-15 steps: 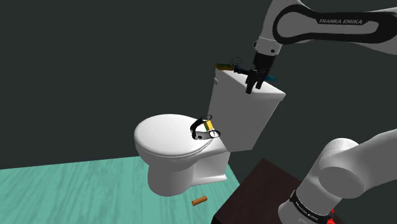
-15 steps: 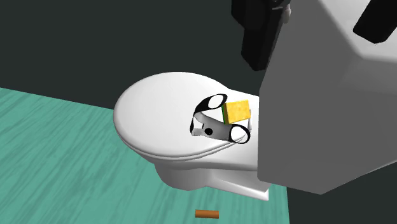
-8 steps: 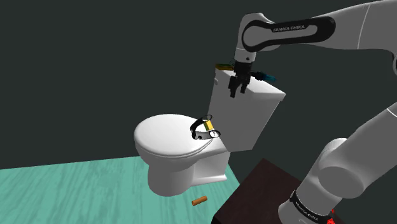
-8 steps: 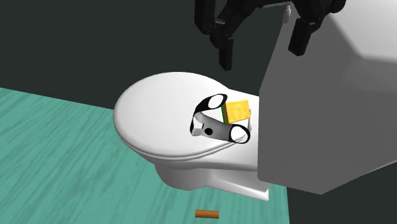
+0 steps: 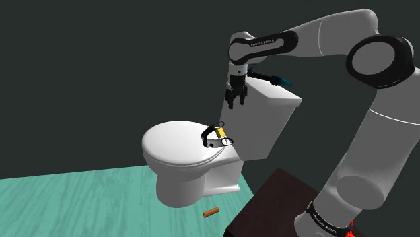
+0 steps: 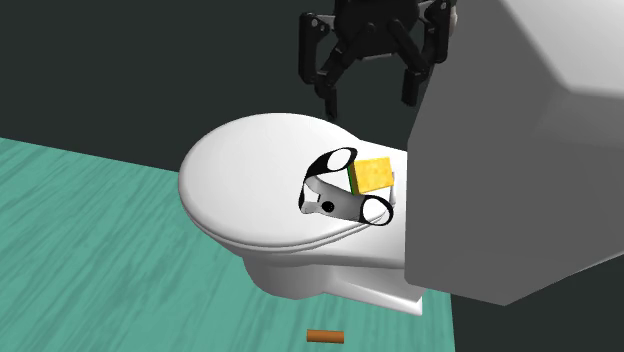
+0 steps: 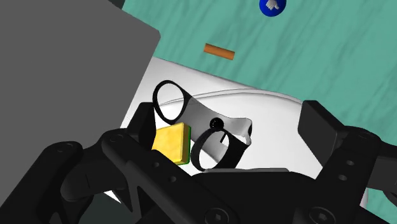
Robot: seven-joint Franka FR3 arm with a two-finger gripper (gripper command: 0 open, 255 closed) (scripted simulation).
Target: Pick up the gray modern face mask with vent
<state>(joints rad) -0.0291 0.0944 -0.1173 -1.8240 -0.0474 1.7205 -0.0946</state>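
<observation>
Shoulder view: gripper (image 5: 235, 101) hangs pointing down in front of the toilet tank (image 5: 264, 121), at 1 o'clock from the face mask (image 5: 215, 134) and well clear of it. Fingers are spread wide with nothing between them.

Mask lies on the closed white toilet lid (image 5: 173, 143), at the lid's rear edge near the tank. It has a gray body, black ear loops and a small black vent dot. A yellow sponge (image 5: 215, 143) touches it on the tank side. A teal item (image 5: 281, 81) lies on the tank top; can't tell what it is.

Second exterior view: gripper (image 6: 368, 100) at 1 o'clock from the mask (image 6: 335, 199), air gap between them. Sponge (image 6: 374, 173) at 2 o'clock from the mask, green strip on its edge. A small orange-brown stick (image 6: 325, 335) lies on the teal floor (image 6: 90, 230), 6 o'clock from the mask.

Wrist view: mask (image 7: 234, 129) and sponge (image 7: 170, 141) show in the gap between the fingers (image 7: 321, 127), neither touched. The stick (image 7: 219, 51) lies on the floor beyond the toilet, with a blue round thing (image 7: 272, 5) farther out.
</observation>
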